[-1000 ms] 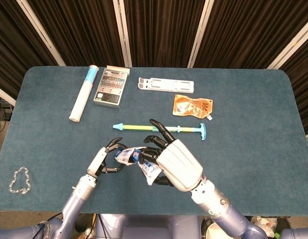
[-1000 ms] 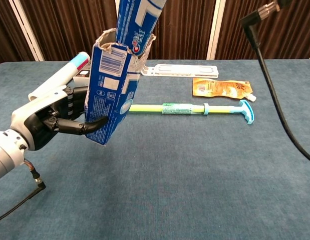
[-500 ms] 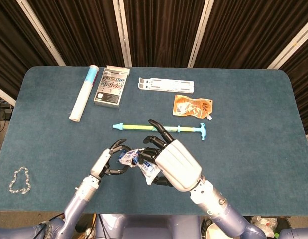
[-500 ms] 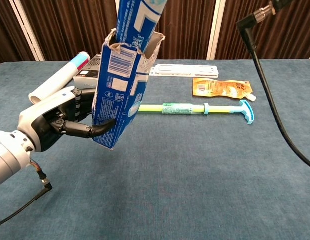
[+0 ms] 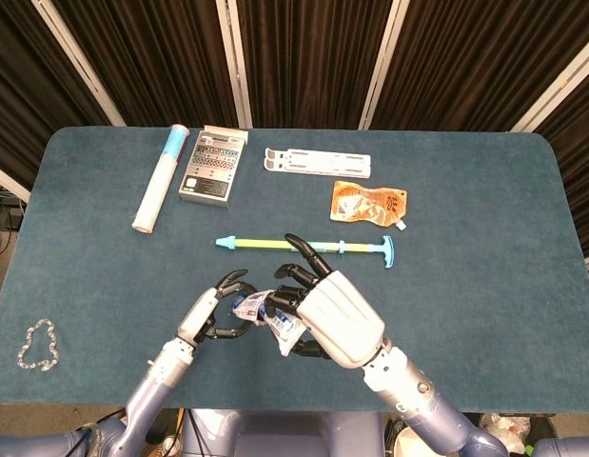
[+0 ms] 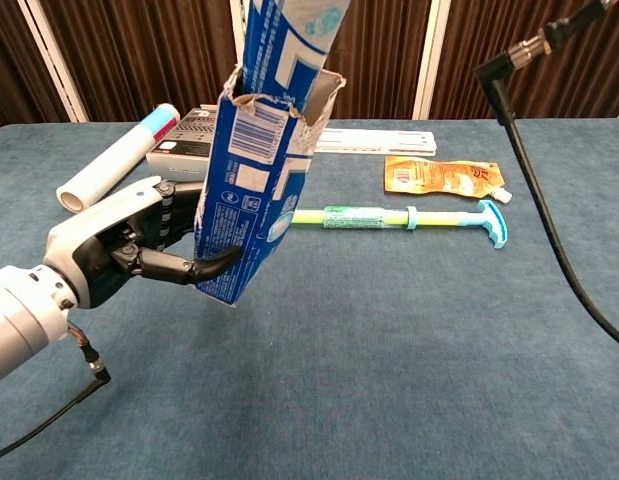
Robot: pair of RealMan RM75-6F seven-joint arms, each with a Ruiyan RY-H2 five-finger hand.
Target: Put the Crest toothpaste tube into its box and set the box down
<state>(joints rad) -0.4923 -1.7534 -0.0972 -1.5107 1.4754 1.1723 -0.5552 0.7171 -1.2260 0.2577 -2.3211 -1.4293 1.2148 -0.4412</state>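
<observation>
- Nearest to us, the left hand is wrapped around the lower part of the Crest box, thumb across the near face, holding it up off the table with its open torn top upward.
- Compared with a second ago the box has drifted right and tipped more, top leaning right. So we think the left hand is lining the box up with the tube rather than pushing anything in yet.
- The toothpaste tube sticks up out of the box mouth and runs off the top of the chest view. It looks only partly in, most of it still above the box.
- In the head view the right hand is curled over the top end of the tube, gripping it just right of the left hand; it has barely moved.
- We'd say the insertion is midway: the tube has to slide further down before the box can be set down.
- Further off lie a yellow-green stick with a blue T-shaped handle, an orange pouch, a white rack, a flat carton and a rolled tube.
- Near left in the head view lies a bead chain.
</observation>
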